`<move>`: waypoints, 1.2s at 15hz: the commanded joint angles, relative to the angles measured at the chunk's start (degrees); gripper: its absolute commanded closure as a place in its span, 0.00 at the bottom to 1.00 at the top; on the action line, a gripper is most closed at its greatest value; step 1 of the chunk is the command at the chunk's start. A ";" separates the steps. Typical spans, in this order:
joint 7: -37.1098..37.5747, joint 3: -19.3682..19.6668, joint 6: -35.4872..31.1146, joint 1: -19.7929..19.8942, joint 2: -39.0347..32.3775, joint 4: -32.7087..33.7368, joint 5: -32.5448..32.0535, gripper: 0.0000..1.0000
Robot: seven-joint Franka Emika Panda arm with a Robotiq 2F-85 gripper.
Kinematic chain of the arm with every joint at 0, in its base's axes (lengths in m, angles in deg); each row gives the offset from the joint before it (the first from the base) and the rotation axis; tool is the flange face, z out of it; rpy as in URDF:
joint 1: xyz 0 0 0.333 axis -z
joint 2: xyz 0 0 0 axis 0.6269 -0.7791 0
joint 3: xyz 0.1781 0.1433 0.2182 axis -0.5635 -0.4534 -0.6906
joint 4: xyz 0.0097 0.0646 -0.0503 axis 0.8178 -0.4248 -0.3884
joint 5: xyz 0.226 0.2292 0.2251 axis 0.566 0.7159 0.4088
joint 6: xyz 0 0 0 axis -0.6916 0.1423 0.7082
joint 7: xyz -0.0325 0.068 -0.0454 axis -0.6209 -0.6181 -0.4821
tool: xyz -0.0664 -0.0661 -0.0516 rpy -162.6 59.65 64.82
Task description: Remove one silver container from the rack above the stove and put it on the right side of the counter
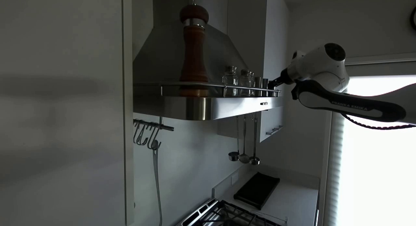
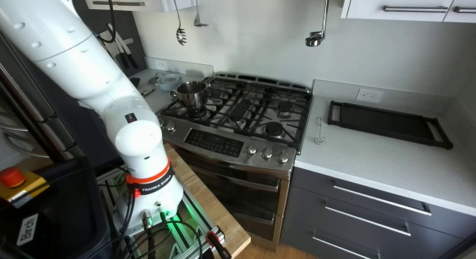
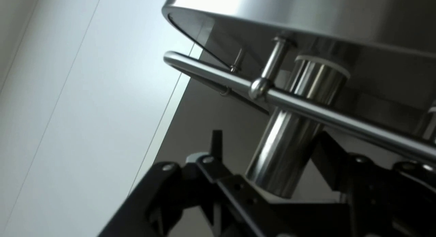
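Observation:
A silver cylindrical container (image 3: 286, 152) stands on the hood-top rack behind its rail (image 3: 340, 119) in the wrist view, which looks upside down. My gripper (image 3: 269, 133) is open, its fingers on either side of this container. The right finger looks touching or very near it; the left stands apart. Part of another silver container (image 3: 431, 126) shows at the right edge. In an exterior view the gripper (image 1: 274, 83) reaches the rack's far end, beside silver containers (image 1: 258, 82). The right counter (image 2: 372, 162) shows in an exterior view; the gripper is out of that view.
Glass jars (image 1: 230, 80) and a tall wooden pepper mill (image 1: 194, 50) stand on the same rack (image 1: 240, 87). Ladles (image 1: 254, 160) hang below the hood. A black griddle tray (image 2: 386, 123) and a small whisk (image 2: 319, 134) lie on the right counter. A pot (image 2: 192, 95) stands on the stove (image 2: 238, 110).

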 commanded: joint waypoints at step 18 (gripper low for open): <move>7.70 -2.74 -1.52 5.86 6.87 0.32 -7.25 0.89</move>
